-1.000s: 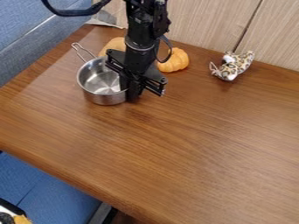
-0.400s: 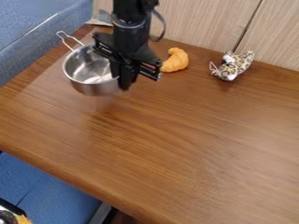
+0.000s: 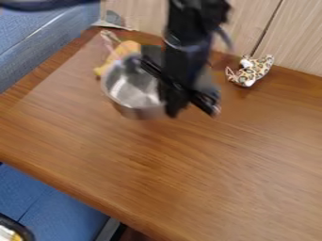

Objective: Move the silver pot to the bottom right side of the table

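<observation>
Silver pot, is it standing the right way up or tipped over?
Upright: the silver pot has its open top facing up, with its side below the rim. I can't tell if it leans a tiny bit.

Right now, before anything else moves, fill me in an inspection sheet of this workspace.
Surface: brown wood-grain table.
Job's things: silver pot, apparently held off the table, wire handle toward the upper left.
Clutter: spotted toy near the back edge; yellow-orange item behind the pot, partly hidden.
Hand: at the pot's right side, gripping it.
Cables: black cable at upper left.
Surroundings: blue upholstery at left; pale panelling behind.
</observation>
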`<act>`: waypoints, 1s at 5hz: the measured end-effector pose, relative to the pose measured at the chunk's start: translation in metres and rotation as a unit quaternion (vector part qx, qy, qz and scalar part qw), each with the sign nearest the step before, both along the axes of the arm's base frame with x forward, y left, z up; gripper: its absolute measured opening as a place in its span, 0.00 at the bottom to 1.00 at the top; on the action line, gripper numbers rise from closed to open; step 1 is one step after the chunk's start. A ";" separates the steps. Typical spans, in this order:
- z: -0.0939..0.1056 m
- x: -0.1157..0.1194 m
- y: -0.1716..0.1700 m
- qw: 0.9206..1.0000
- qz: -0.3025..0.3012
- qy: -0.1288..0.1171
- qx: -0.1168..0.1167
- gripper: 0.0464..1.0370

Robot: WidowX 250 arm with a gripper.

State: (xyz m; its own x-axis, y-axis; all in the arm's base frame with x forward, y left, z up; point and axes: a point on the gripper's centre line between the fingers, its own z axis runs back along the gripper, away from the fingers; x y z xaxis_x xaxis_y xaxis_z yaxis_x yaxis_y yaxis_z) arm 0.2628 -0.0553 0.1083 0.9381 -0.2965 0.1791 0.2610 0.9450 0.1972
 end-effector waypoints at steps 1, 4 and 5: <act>-0.005 -0.014 -0.034 0.998 -0.056 0.002 0.005 0.03; -0.055 -0.046 -0.058 0.991 -0.115 0.049 0.046 0.03; -0.062 -0.043 -0.060 0.990 -0.120 0.052 0.049 0.03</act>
State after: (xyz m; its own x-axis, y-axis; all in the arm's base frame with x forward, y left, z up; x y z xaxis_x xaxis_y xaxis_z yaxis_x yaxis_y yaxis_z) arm 0.2200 -0.1152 0.0459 0.8499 -0.5251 0.0448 0.5003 0.8306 0.2445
